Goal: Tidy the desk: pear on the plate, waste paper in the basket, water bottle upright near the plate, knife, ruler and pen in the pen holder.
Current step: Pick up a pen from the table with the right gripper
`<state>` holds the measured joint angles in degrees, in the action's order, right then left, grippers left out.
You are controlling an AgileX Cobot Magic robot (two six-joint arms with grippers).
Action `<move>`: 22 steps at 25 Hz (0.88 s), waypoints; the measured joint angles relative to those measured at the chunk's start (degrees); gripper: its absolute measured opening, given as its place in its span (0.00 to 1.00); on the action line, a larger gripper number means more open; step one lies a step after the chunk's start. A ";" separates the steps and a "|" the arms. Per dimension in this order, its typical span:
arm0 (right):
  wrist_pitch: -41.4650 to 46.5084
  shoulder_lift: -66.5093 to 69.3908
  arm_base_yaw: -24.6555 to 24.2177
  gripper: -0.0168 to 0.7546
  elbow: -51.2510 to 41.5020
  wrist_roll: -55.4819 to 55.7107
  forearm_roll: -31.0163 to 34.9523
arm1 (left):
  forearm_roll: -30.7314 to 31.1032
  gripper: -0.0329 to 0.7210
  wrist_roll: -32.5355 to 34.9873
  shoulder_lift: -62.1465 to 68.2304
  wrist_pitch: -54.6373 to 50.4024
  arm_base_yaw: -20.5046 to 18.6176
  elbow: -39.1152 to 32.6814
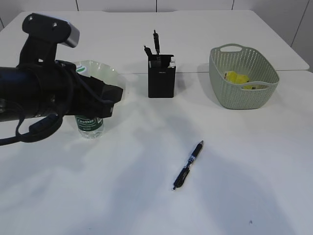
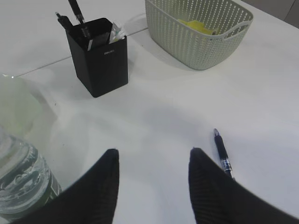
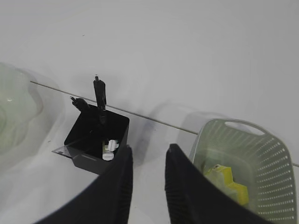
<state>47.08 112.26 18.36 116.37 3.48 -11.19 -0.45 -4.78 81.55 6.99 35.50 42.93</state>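
On the desk (image 1: 244, 161), most of the tidy-up looks done. Waste paper (image 1: 238, 78) sits inside the basket (image 1: 243, 77) at back right. Pen holder (image 1: 161, 76) at centre back already has dark tools sticking up out of it; from the right wrist view a clear flat edge at its base could be the ruler, can't confirm. Water bottle (image 1: 89, 125) stands upright just in front of the plate (image 1: 100, 71), half hidden behind the left arm. Pear: not visible anywhere, plate is mostly blocked, so can't tell if it's on there.

What's left, by my read: the pen (image 1: 189, 164), lying loose on the tabletop front of centre, well apart from the holder.

Left gripper (image 2: 152, 179) hovers over bare desk between bottle and pen, fingers apart, nothing between them. Right gripper (image 3: 147, 179) is up above the holder and basket, fingers narrowly apart, empty.

Readable text: bottle label says "Cestbon" in white on green. Small white logo on the holder's front face, too small to read. Pen barrel print illegible.
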 joint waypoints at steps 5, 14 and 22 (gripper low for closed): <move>0.93 0.00 0.00 0.26 0.00 0.00 0.65 | 0.00 0.49 0.00 0.00 0.00 0.00 0.00; 2.21 0.00 0.00 0.26 0.00 0.00 0.65 | 0.00 0.49 0.00 0.00 0.00 0.00 0.00; 2.48 0.00 0.00 0.26 0.00 0.10 1.65 | 0.00 0.49 0.00 0.00 0.00 0.00 0.00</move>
<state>49.55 112.26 18.36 116.37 3.58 -9.54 -0.45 -4.78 81.55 6.99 35.50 42.93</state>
